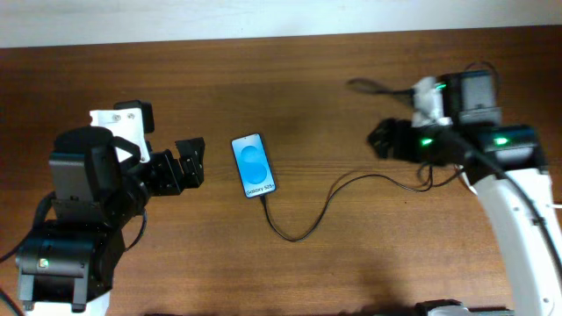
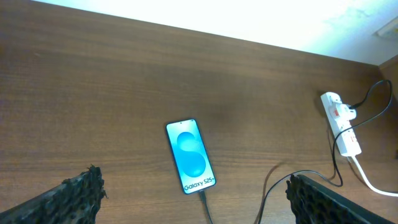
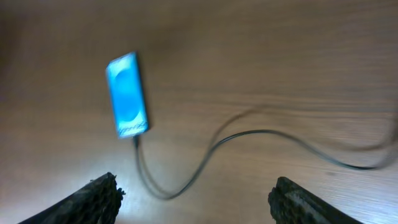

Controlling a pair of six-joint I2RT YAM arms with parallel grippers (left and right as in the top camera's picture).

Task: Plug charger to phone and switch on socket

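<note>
The phone (image 1: pixel 253 166) lies flat mid-table with its blue screen lit; it also shows in the left wrist view (image 2: pixel 190 157) and the right wrist view (image 3: pixel 128 94). The charger cable (image 1: pixel 303 233) runs from the phone's bottom edge, loops, and leads right toward the socket; its tip sits at the phone's port (image 2: pixel 200 194). The white socket strip (image 2: pixel 341 127) lies at the far right, mostly hidden under my right arm in the overhead view (image 1: pixel 426 92). My left gripper (image 1: pixel 189 165) is open and empty left of the phone. My right gripper (image 1: pixel 382 139) is open and empty, beside the socket.
The socket's thick white cord (image 2: pixel 373 183) trails off to the right. The wooden table (image 1: pixel 290 88) ends at a back edge against a white wall. Black robot cables (image 1: pixel 439 180) hang near my right arm.
</note>
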